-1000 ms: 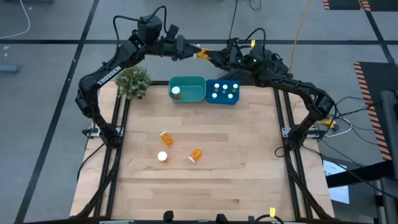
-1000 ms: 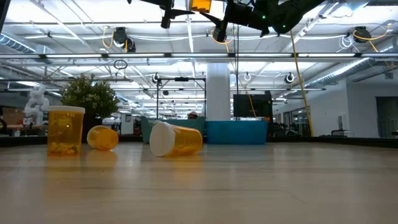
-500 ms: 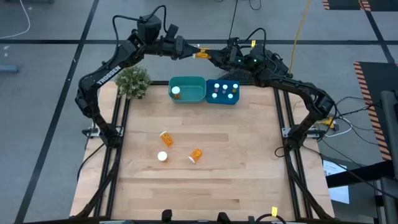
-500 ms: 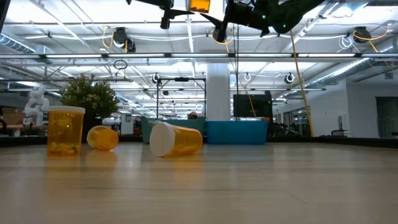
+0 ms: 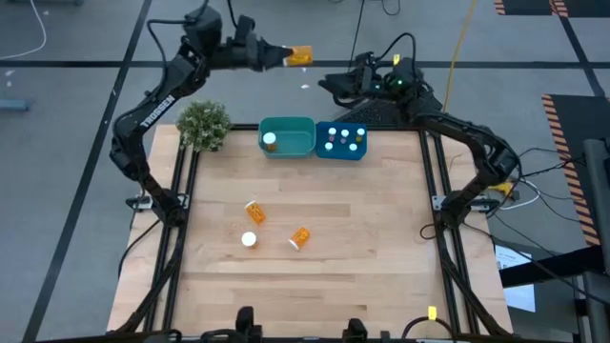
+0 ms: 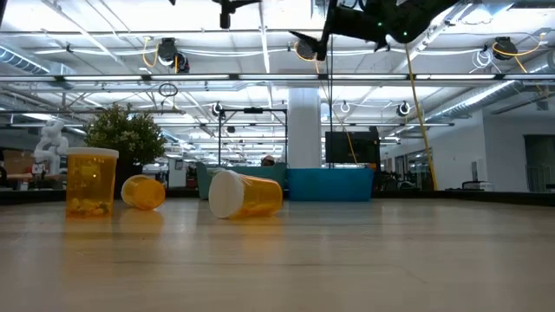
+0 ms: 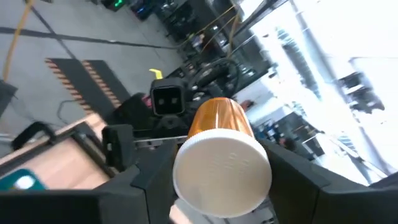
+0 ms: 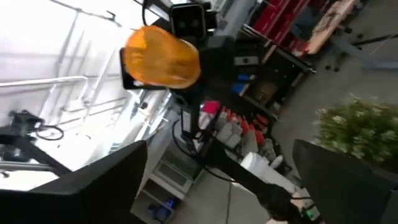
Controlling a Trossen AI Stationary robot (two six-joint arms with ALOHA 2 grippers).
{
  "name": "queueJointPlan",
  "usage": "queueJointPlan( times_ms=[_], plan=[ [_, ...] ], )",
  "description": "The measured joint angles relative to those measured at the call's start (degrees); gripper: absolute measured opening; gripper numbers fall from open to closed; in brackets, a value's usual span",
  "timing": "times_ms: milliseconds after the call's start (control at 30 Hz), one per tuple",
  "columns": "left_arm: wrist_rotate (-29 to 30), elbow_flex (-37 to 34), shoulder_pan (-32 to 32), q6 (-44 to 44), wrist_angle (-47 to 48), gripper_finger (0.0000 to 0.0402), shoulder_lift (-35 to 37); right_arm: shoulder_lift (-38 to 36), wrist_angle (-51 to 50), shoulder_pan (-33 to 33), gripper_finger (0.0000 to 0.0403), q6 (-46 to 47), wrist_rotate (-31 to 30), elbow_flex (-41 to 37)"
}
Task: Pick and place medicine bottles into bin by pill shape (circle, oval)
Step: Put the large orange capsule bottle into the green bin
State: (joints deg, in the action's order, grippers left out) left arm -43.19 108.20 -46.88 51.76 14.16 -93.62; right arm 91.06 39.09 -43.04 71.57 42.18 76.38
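Note:
High above the table's far edge, my left gripper (image 5: pixel 278 56) is shut on an orange medicine bottle (image 5: pixel 299 56) with a white cap (image 7: pixel 222 172). My right gripper (image 5: pixel 330 84) stands open a short way off, facing the bottle's base (image 8: pixel 163 56); nothing is between its fingers. Three more medicine bottles are on the wood: one upright (image 6: pixel 90 180) and two on their sides (image 6: pixel 144 191) (image 6: pixel 246 194). At the far edge stand a teal bin (image 5: pixel 290 139) with one bottle in it and a blue bin (image 5: pixel 341 143) with several. My left gripper pinches the bottle between its two fingers (image 7: pixel 146 183), one on each side at the cap end (image 7: pixel 186 163). The fingers lie along the bottle and come level from the table's left. The bottle is lifted clear, roughly level, with its orange base sticking out toward the right arm.
A small potted plant (image 5: pixel 203 125) stands at the far left corner, beside the teal bin. The three loose bottles (image 5: pixel 254 211) (image 5: pixel 249 239) (image 5: pixel 299 237) lie left of the table's middle. Bare wood (image 5: pixel 381 238) spreads right of them.
My left gripper has risen and drawn back toward the table's left with the bottle, away from my right gripper, which had been close against the bottle's base. The bottle has left the top of the low view. My right gripper has stayed near its place.

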Motion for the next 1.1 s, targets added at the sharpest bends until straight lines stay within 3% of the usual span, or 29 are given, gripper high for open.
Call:
queueJointPlan(
  times_ms=[233,433,800,933,1100],
  plan=[
    [-0.2,0.3,-1.3,1.3,-2.7,0.021,-0.1,-3.9,-12.1,-2.5,0.0394,-6.6,3.1,0.0],
    [3.5,4.4,-3.3,-1.6,-1.7,0.021,-1.1,-8.5,-23.9,-4.2,0.0393,-13.5,4.6,0.0],
    [6.7,26.0,-3.0,-19.9,23.3,0.0209,-15.4,-15.0,-35.8,-5.4,0.0393,-20.2,4.2,0.0],
    [7.7,25.8,-2.4,-22.4,24.8,0.0209,-17.9,-15.6,-37.4,-5.4,0.0393,-20.2,4.2,0.0],
    [12.9,26.3,-0.8,-32.1,35.2,0.0209,-20.7,-15.7,-38.2,-5.4,0.0393,-20.4,4.3,0.0]
  ],
)
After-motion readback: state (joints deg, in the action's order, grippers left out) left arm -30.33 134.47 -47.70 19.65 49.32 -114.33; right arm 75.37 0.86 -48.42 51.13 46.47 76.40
